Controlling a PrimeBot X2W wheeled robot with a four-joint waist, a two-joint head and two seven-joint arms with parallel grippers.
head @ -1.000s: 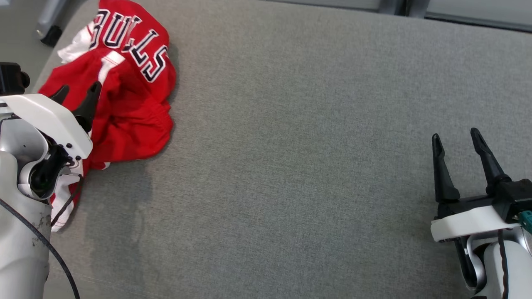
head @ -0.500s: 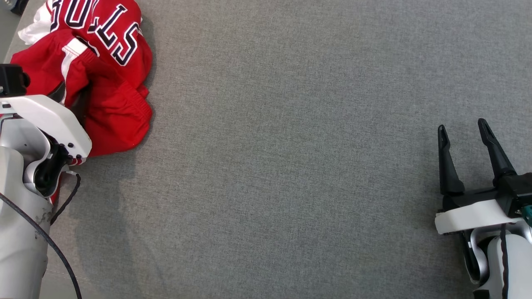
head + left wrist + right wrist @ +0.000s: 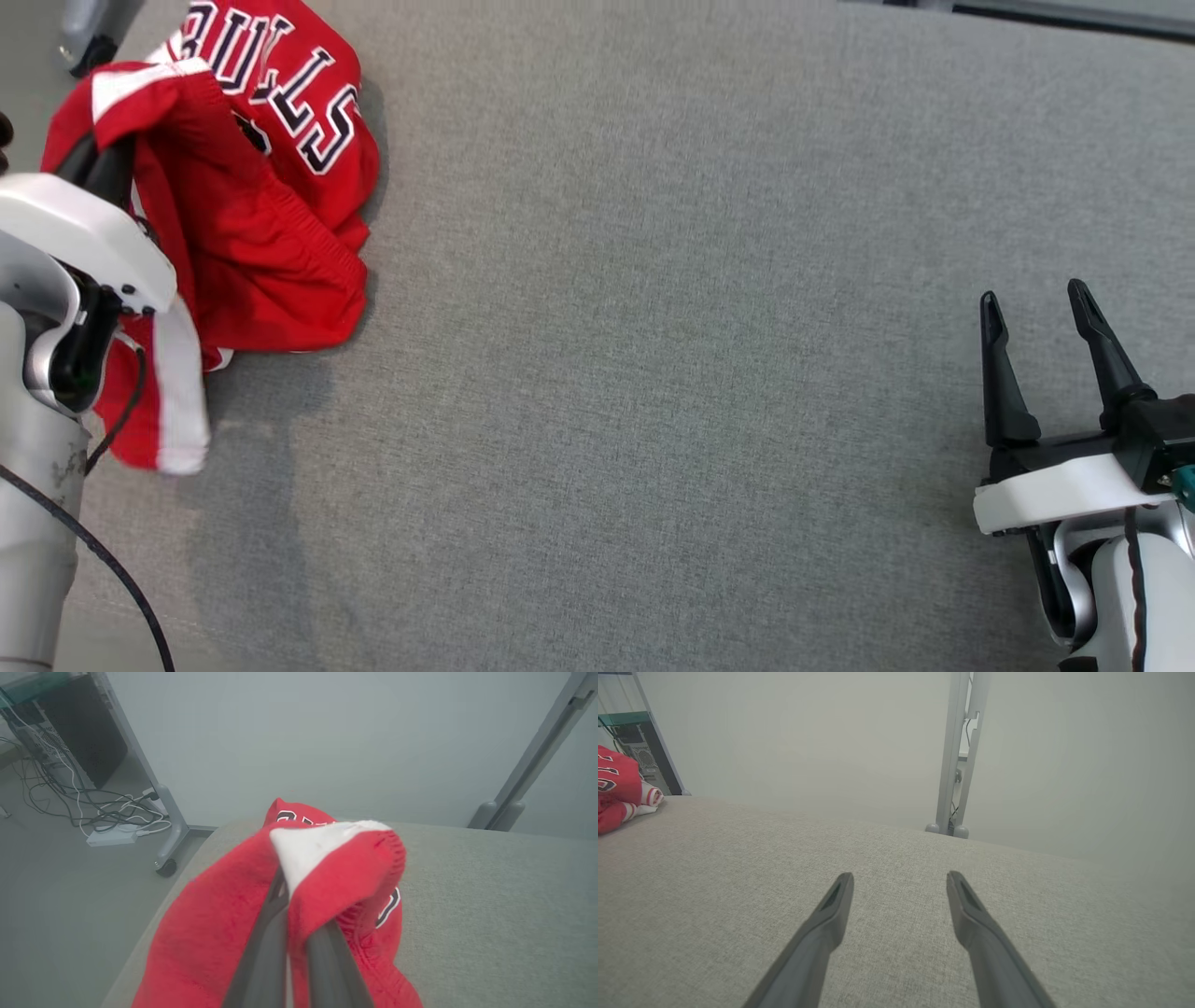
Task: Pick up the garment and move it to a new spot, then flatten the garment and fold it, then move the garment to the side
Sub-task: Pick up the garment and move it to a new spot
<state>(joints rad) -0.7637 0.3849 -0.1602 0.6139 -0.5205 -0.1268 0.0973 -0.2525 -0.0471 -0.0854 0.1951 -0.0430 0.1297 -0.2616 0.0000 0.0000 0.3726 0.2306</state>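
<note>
The garment [image 3: 261, 224] is a crumpled red jersey with white trim and dark lettering, lying at the far left of the grey padded surface [image 3: 653, 327]. My left gripper [image 3: 98, 163] is shut on a white-edged fold of it, and the cloth drapes over the dark fingers [image 3: 266, 933] in the left wrist view, where the garment [image 3: 210, 933] bunches up around them. One strip of the jersey hangs down beside my left forearm. My right gripper [image 3: 1036, 322] stands open at the lower right, far from the jersey, with nothing between its fingers [image 3: 831, 905]. The garment [image 3: 616, 793] shows at the far left edge of the right wrist view.
The surface's left edge runs just beyond the jersey, with floor below. A wheeled stand leg [image 3: 163, 858], cables and a dark computer case [image 3: 88, 732] stand past that edge. A grey post [image 3: 957, 756] rises behind the far edge.
My left gripper went from open to shut on a fold of the jersey and has raised it, so a strip now hangs loose. The head camera has shifted. The right gripper stayed open.
</note>
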